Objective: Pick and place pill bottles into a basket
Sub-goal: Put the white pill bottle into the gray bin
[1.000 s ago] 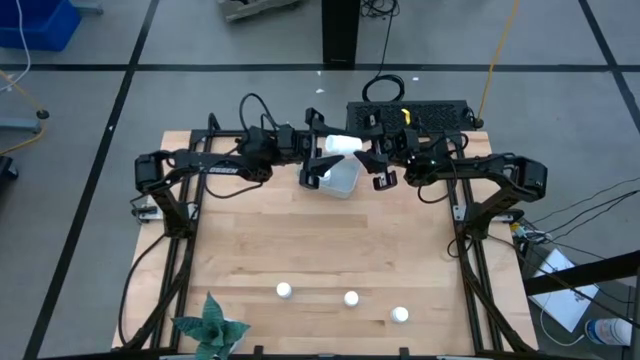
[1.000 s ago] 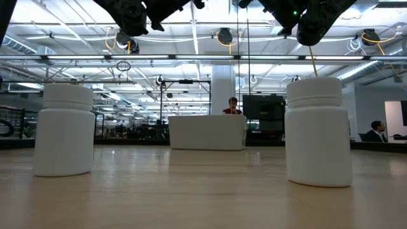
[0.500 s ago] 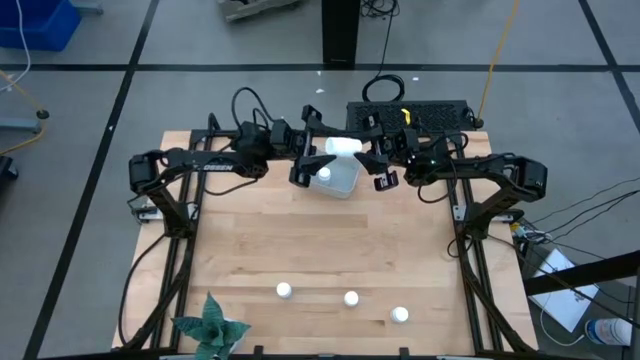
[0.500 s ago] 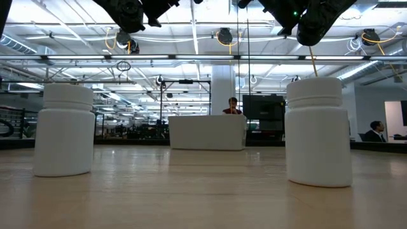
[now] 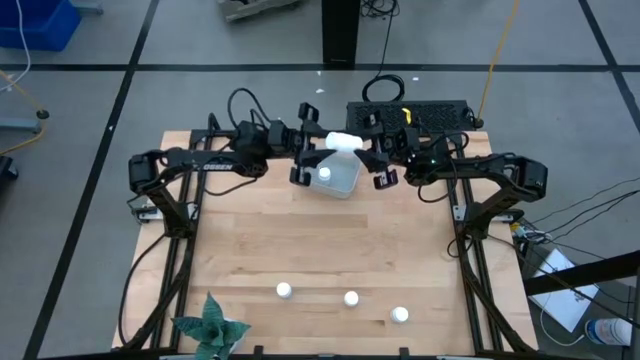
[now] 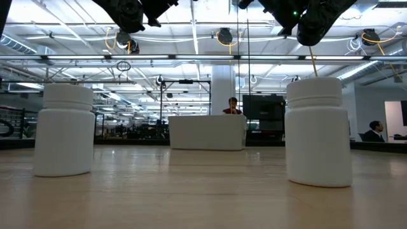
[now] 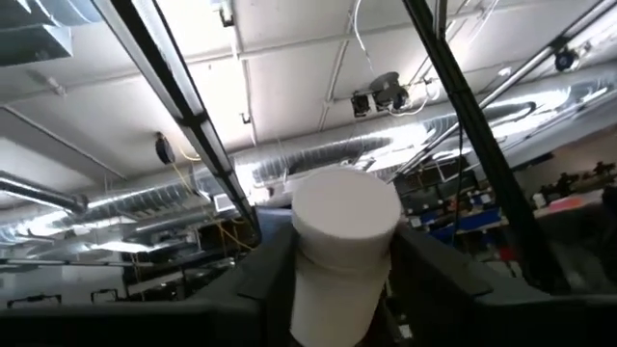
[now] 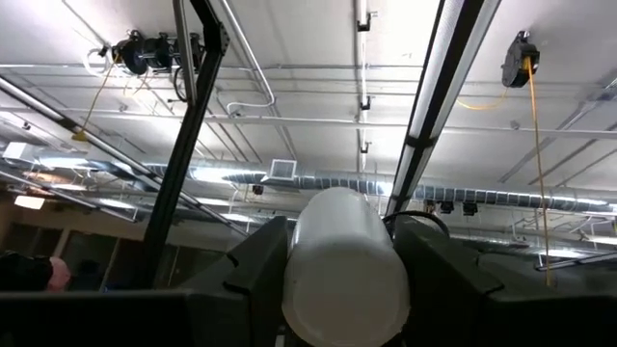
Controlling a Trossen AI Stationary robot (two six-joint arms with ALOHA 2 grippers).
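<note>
Basket at table's far middle, one bottle inside, upright.

Left gripper and right gripper flank basket, wrists tipped up, each clamped on pill bottle; high and wrist views show grip.

Three bottles on near edge, well apart from both.
</note>
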